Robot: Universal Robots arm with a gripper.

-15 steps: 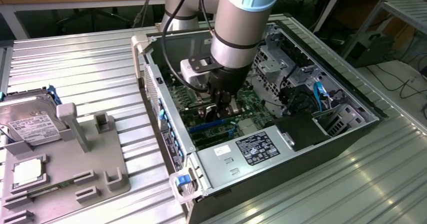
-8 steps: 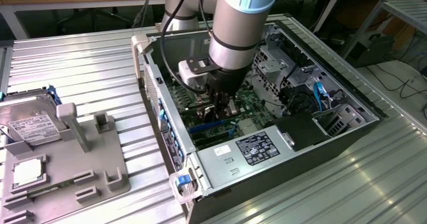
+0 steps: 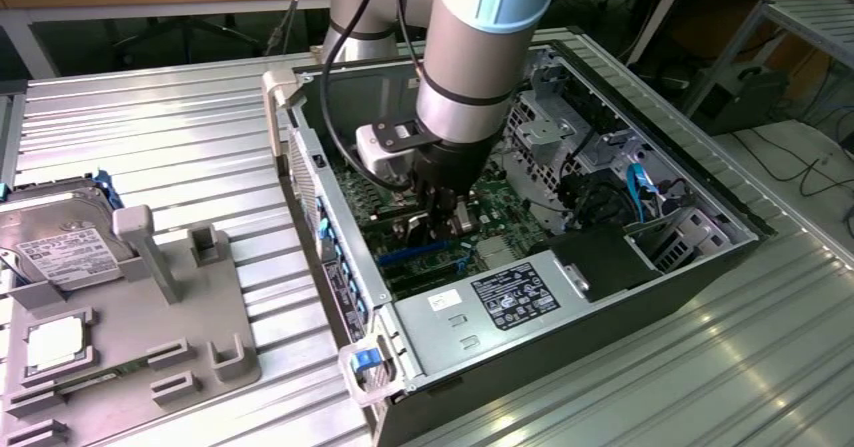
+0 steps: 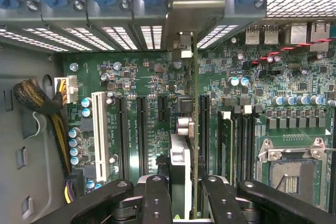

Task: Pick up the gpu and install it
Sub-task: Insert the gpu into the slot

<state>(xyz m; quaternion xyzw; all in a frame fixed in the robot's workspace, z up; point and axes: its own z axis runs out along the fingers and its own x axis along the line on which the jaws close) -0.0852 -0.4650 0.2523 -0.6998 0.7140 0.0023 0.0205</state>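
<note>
Your arm (image 3: 467, 57) comes down near-vertical into the open PC case (image 3: 694, 182), wrist low over the motherboard (image 3: 501, 207). One arm, one gripper.

The case sits on a ribbed aluminium worktop (image 3: 160, 127): dark sheet metal, perforated rear panel, and one power supply (image 3: 514, 302) with a black-and-white label at the near end.

To the exterior view's left you've got one grey plastic fixture tray (image 3: 174, 367) holding one silver hard drive (image 3: 54, 237) with a white label and one small square silver chip (image 3: 56, 342).

In the wrist view the gripper (image 4: 181, 190) is clenched on the gpu (image 4: 181, 156). The card stands on edge between the black fingers (image 4: 157, 198), thin and flat, its silver bracket end pointing at the rear slot covers. It's lined up over the green board among the long black expansion slots (image 4: 142, 135). I can't tell if it's seated.
</note>
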